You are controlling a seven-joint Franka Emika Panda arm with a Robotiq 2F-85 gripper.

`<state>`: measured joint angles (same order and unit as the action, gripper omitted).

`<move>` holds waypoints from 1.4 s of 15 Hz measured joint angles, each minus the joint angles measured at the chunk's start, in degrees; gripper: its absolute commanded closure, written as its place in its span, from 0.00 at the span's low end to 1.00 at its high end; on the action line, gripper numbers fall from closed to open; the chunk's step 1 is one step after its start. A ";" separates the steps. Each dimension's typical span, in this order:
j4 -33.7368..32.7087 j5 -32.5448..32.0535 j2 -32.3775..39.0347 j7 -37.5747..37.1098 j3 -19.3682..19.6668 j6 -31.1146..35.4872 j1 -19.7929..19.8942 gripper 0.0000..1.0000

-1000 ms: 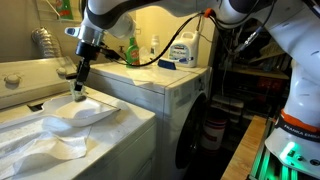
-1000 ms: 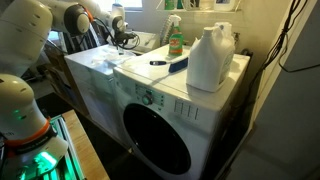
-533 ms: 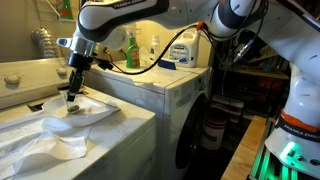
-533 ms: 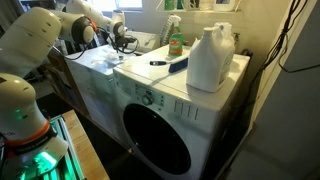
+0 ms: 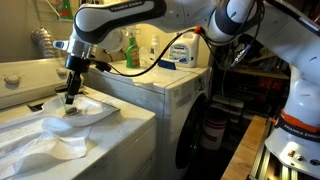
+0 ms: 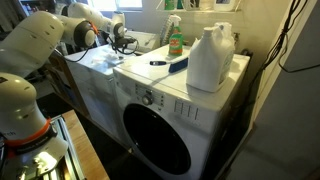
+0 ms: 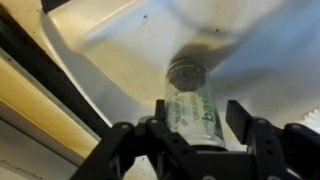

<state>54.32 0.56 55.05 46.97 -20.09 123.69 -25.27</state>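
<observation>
Small green-labelled bottle [image 7: 190, 105] sits right between the fingers of the claw [image 7: 197, 128], its round base pointing away from the wrist view and down toward a white tray [image 7: 120, 40]. The fingers stand a little apart on either side of it. One looks to be against the label and the other shows a sliver of light, so I cannot tell whether the bottle is truly gripped or only straddled.

In an exterior view the claw [image 5: 72, 98] hangs low at the left end of the bench [image 5: 150, 88], just above the white tray beside the rumpled cloth [image 5: 70, 125] that drapes that end. From here the bottle itself is small but can be made out, though I cannot say whether it rests on the tray or is clear of it. As far as I can judge, it is down at the tray and being let go.

Further right and toward the back stand a green spray bottle [image 5: 131, 50] and a blue-labelled jug [image 5: 182, 52]. A black cable [image 5: 150, 68] hangs from the arm in front of them. The jug, big and white, stands well apart from the claw. None of these crowd the tray; only the cloth's folds lie close beside the fingers.
</observation>
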 measured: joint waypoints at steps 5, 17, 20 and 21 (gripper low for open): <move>-1.02 -0.08 0.14 0.31 0.08 -2.59 -0.23 0.00; -2.88 -1.60 -7.87 -11.36 2.91 -18.45 -1.92 0.00; -2.43 -1.83 -10.28 -17.70 4.09 -21.49 -2.38 0.00; -1.92 -1.83 -11.34 -20.76 4.39 -22.30 -2.58 0.00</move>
<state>52.40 -1.26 43.71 26.21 -15.70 101.38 -27.85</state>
